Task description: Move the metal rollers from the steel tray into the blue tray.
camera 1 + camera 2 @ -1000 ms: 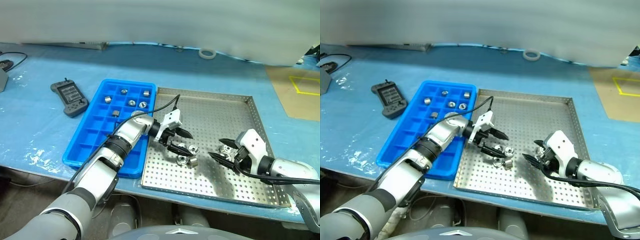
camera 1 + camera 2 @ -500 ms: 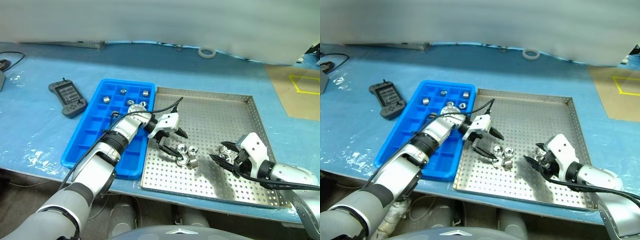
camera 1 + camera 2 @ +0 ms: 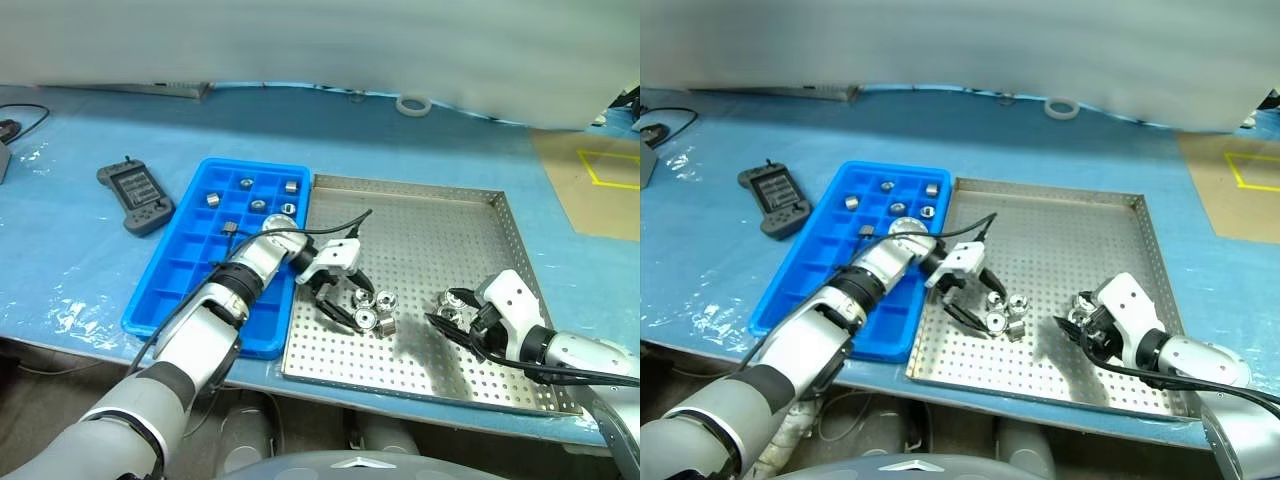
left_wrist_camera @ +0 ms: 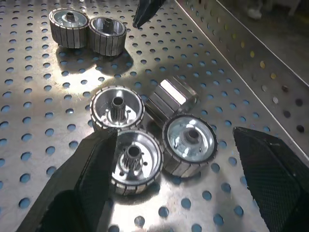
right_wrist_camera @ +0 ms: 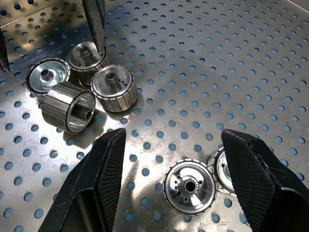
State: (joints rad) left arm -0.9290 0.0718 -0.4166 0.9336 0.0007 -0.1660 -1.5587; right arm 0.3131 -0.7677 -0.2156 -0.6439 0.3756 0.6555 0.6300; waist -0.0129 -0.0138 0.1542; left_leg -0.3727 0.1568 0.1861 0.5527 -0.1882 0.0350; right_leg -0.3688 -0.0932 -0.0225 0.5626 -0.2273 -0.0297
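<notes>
The steel tray holds a cluster of several metal rollers, one lying on its side. My left gripper is open low over that cluster, its fingers either side of the nearest rollers and holding nothing. Two more rollers lie toward the tray's right. My right gripper is open just above them with nothing in it. To the left, the blue tray has several rollers in its far compartments.
A black handheld controller lies on the blue sheet left of the blue tray. A white tape ring sits at the back. At the far right is a brown board with yellow tape. The table's front edge runs close below both trays.
My left wrist has turned, so its open fingers now angle down around the roller cluster. The right gripper has hardly moved. No roller has changed place.
</notes>
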